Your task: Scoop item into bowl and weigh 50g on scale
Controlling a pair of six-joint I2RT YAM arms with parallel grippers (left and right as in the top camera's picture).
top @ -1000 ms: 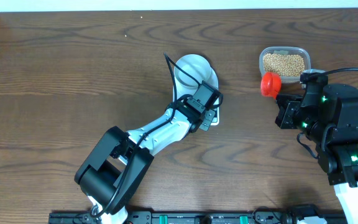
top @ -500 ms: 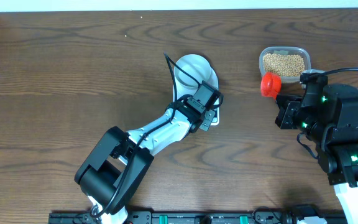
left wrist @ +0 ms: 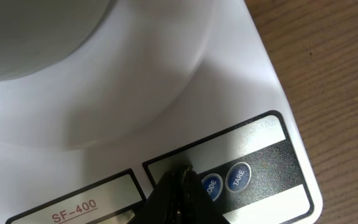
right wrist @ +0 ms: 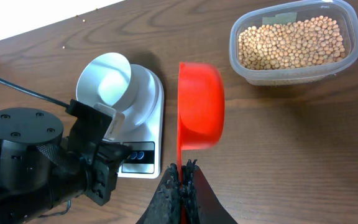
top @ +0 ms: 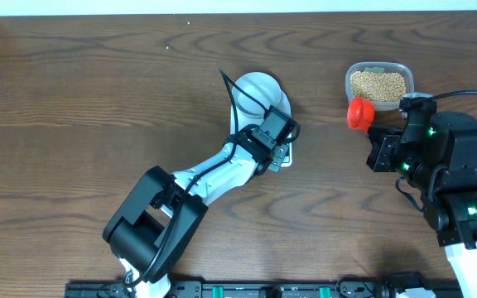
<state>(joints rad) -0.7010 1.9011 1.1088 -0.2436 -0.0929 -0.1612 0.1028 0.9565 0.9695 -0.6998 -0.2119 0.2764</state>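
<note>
The white scale [left wrist: 229, 93] lies at the table's middle [top: 281, 159] with the pale bowl [top: 259, 93] on it; both show in the right wrist view [right wrist: 114, 84]. My left gripper [left wrist: 182, 177] is shut and empty, its tip touching the scale's panel beside the blue MODE button [left wrist: 210, 185], left of TARE [left wrist: 238, 177]. My right gripper [right wrist: 182, 171] is shut on the handle of a red scoop [right wrist: 201, 106], held empty above the table [top: 358, 112]. The tan beans [right wrist: 291, 42] fill a clear tub [top: 378, 83] at the back right.
The left arm [top: 214, 178] stretches from the front edge toward the scale. A black cable [top: 237, 93] arcs over the bowl. The right arm's body [top: 437, 157] stands at the right, near the tub.
The left arm has shifted very slightly to the right over the scale's panel. The right arm and scoop have not moved.
</note>
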